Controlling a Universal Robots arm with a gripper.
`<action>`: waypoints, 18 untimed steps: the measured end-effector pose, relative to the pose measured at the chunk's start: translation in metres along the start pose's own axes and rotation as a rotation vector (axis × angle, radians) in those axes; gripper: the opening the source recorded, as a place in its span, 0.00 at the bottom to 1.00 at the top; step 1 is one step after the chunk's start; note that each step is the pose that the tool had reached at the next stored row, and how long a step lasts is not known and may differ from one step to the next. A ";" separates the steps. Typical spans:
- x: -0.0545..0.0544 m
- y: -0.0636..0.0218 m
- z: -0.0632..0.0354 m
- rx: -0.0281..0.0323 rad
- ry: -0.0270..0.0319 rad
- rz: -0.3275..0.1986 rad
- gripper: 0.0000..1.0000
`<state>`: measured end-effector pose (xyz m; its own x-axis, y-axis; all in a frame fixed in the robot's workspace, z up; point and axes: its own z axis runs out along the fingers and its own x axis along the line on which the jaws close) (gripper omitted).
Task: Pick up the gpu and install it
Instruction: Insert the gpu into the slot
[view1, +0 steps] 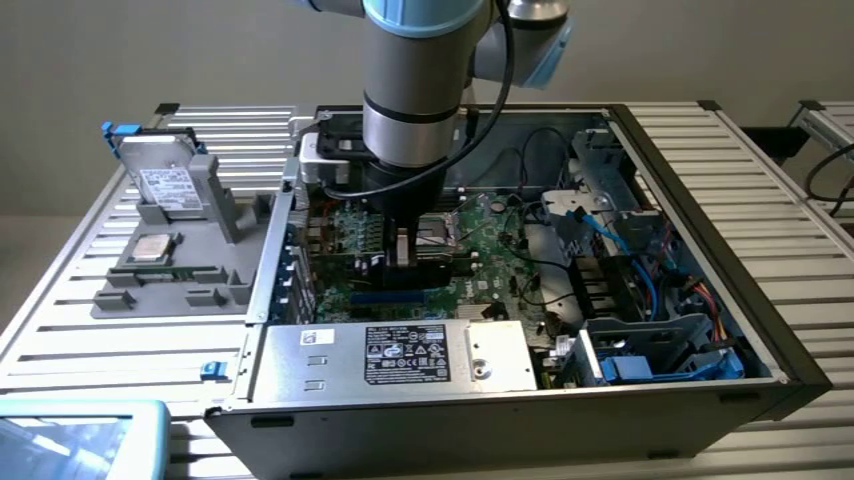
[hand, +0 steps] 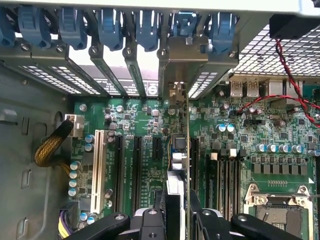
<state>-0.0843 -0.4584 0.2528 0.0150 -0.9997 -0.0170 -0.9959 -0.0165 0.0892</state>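
One step is in hand, by my reading: the installing, not the picking up. The claw is clamped on the gpu, which stands upright on its edge deep inside the open computer case. It sits over the expansion slots of the motherboard, with its metal bracket up against the rear slot openings beneath the blue latches. Whether the card's edge is already in its slot or just above it, I cannot tell. Seating it would call for a straight press along the slot, with the card kept upright and the bracket in line with its opening; any tilt could jam the connector.

From the exterior view's left to its right: a grey tray lies on the slatted metal table, carrying a hard drive propped upright and a processor chip lying flat. Beside it stands the case, with the arm reaching down into its middle and a labelled power supply along the near side. Further right are blue cables and a drive cage. A plain grey wall lies behind the table.
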 end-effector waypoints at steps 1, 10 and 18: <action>0.000 0.0000 0.0000 0.0000 0.0000 0.000 0.28; -0.002 0.0000 0.0002 -0.0001 0.0042 0.000 0.28; -0.002 0.0002 0.0003 -0.0002 0.0151 0.002 0.28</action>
<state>-0.0845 -0.4568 0.2526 0.0148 -0.9999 -0.0018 -0.9959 -0.0149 0.0894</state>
